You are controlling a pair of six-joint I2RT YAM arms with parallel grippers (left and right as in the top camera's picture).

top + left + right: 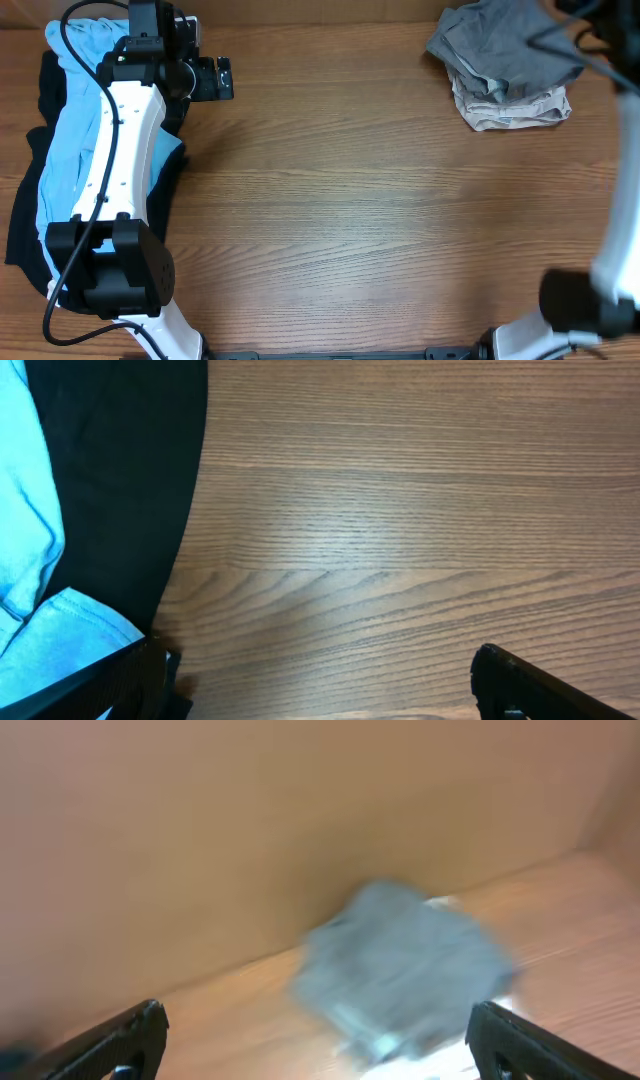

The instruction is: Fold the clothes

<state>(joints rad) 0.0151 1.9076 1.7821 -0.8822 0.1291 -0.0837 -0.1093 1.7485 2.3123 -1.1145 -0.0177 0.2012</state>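
The clothes lie in two heaps. At the table's left a light blue garment [75, 150] rests on a black one [30, 200], with my left arm stretched over them. My left gripper [222, 78] is open over bare wood just right of that heap. The left wrist view shows the black cloth [120, 480] and light blue cloth [25, 510] beside my left gripper [325, 690], nothing between its fingers. At the back right a crumpled grey garment [505, 50] sits on a beige one [510, 108]. My right gripper [320, 1045] is open, and the grey garment [400, 970] is blurred ahead of it.
The wooden table [350, 210] spans the view. My left arm's base [224, 355] stands at the front left and my right arm [615, 240] runs along the right edge. A brown wall [250, 820] rises behind the grey heap.
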